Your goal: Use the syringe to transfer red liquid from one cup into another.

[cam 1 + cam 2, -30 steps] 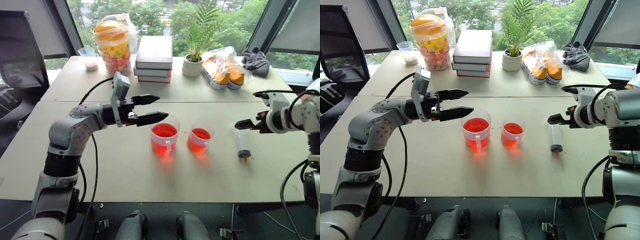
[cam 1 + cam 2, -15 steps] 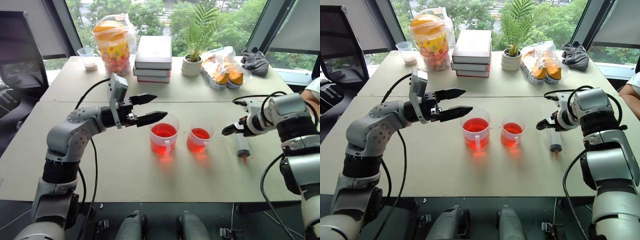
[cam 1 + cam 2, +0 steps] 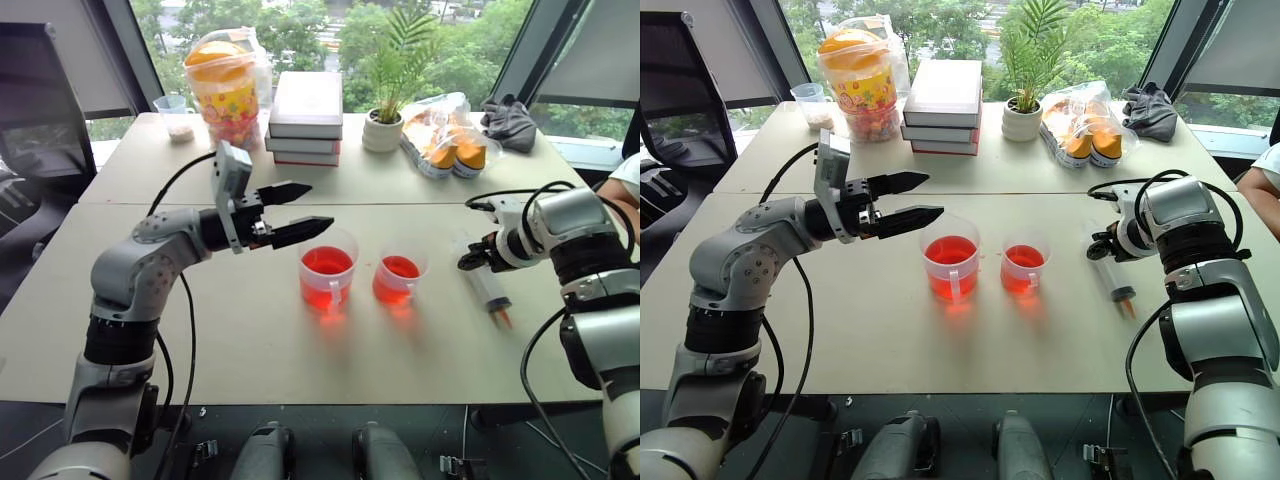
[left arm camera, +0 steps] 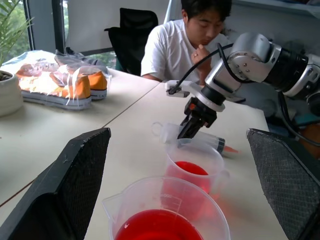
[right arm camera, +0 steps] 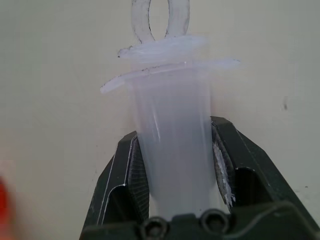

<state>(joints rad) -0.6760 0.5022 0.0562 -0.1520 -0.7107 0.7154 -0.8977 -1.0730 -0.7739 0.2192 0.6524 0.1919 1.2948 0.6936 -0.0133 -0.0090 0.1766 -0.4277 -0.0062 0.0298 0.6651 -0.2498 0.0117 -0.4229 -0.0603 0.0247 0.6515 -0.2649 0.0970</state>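
the syringe (image 5: 172, 150) lies on the counter (image 3: 250, 330), its barrel clamped between the right gripper (image 3: 470, 260) fingers (image 5: 122, 170); left gripper (image 3: 305, 208) fingers spread, empty.

Likely an office, pale desks (image 3: 300, 350), black chair (image 3: 680, 90), stacked books (image 3: 308, 118), large windows (image 3: 300, 30)

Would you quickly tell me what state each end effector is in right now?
Left end effector: open, holding nothing, hovering beside the larger beaker.
Right end effector: shut on the syringe, which lies on the table.
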